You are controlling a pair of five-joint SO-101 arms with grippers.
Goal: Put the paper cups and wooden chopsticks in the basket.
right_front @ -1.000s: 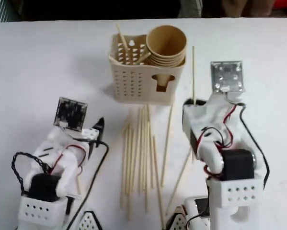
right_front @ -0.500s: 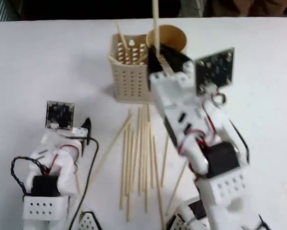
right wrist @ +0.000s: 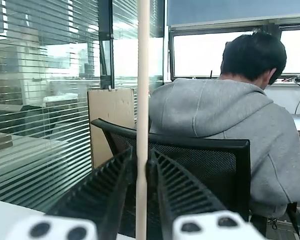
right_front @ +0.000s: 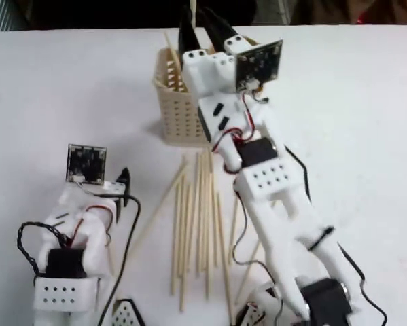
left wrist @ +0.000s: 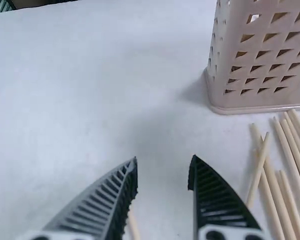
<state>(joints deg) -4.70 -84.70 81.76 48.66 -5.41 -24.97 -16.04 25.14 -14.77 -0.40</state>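
Note:
A cream perforated basket point(right_front: 179, 112) stands at the back middle of the table, also seen in the left wrist view point(left wrist: 262, 55). My right gripper point(right_front: 198, 30) hangs over it, shut on one wooden chopstick point(right wrist: 142, 90) held upright between its fingers point(right wrist: 142, 162). The right arm covers the basket's right half. One chopstick point(right_front: 170, 49) leans out of the basket's left corner. Several loose chopsticks point(right_front: 198, 217) lie on the table in front of the basket point(left wrist: 277, 165). My left gripper point(left wrist: 162, 175) stands open low over the table, left of that pile point(right_front: 125, 183).
The right arm point(right_front: 278, 210) stretches diagonally from the front right across the pile's right side. One chopstick point(right_front: 159, 200) lies slanted at the pile's left edge, near my left gripper. The white table point(right_front: 67, 81) is bare at the back left and right.
The right arm rose from the table's right side and swung over the basket with a chopstick upright in its gripper. One chopstick came to lie slanted at the pile's left edge.

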